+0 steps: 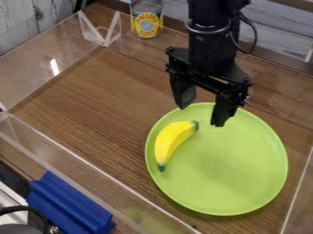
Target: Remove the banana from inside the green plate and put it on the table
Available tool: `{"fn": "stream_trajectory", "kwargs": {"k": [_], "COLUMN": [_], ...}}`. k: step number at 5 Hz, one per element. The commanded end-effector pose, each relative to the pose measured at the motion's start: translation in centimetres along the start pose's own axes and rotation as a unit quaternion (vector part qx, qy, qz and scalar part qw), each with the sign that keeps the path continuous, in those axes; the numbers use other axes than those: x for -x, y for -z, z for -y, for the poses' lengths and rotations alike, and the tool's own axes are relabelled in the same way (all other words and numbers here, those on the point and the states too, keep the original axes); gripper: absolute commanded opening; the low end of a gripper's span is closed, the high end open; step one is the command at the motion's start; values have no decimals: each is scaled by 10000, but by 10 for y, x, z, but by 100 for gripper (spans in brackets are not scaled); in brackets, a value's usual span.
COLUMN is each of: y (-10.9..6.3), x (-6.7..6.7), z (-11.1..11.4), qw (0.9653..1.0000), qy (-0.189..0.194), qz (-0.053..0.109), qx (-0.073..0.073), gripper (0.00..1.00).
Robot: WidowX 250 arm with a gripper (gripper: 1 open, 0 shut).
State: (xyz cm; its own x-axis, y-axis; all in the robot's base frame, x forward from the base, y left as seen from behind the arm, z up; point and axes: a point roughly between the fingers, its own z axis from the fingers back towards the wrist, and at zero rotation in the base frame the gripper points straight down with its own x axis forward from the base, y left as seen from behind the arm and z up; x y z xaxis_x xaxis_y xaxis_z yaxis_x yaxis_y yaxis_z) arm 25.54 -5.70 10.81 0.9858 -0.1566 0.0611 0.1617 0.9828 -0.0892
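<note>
Inside the green plate (232,174), close to its left edge as the camera sees it, lies 1 banana (177,143), curved and yellow with dark tips. 1 tip points toward the arm's side of the plate, the other toward the near side. The black gripper (206,108) hangs over the plate's far part, its 2 jaws spread wide with nothing between them. It looks raised above the plate, though from this single angle its height is hard to judge.

Of the task, nothing is done yet: the banana is neither gripped nor lifted. All the steps are left: line up over the banana, lower, close on its middle, lift past the rim, then set it on the wooden table (110,101) and let go. The next move probably calls for a small shift toward the banana and a turn to straddle its narrow width. Coming down off-centre could push it against the rim.
</note>
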Motion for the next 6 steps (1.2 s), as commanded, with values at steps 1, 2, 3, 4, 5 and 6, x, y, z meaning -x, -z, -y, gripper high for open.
{"fn": "stream_trajectory", "kwargs": {"k": [1, 2, 3, 4, 5, 6], "y": [-10, -10, -11, -13, -13, -14], "x": [-8, -8, -9, -10, -10, -9], "z": [-1, -1, -1, -1, -1, -1], "qw": [9998, 9998, 9998, 9997, 9997, 9997], "qy": [46, 59, 73, 83, 62, 46], "qz": [197, 203, 210, 229, 227, 220], "qx": [14, 15, 16, 11, 15, 22], "gripper": [100, 100, 100, 100, 100, 100]}}
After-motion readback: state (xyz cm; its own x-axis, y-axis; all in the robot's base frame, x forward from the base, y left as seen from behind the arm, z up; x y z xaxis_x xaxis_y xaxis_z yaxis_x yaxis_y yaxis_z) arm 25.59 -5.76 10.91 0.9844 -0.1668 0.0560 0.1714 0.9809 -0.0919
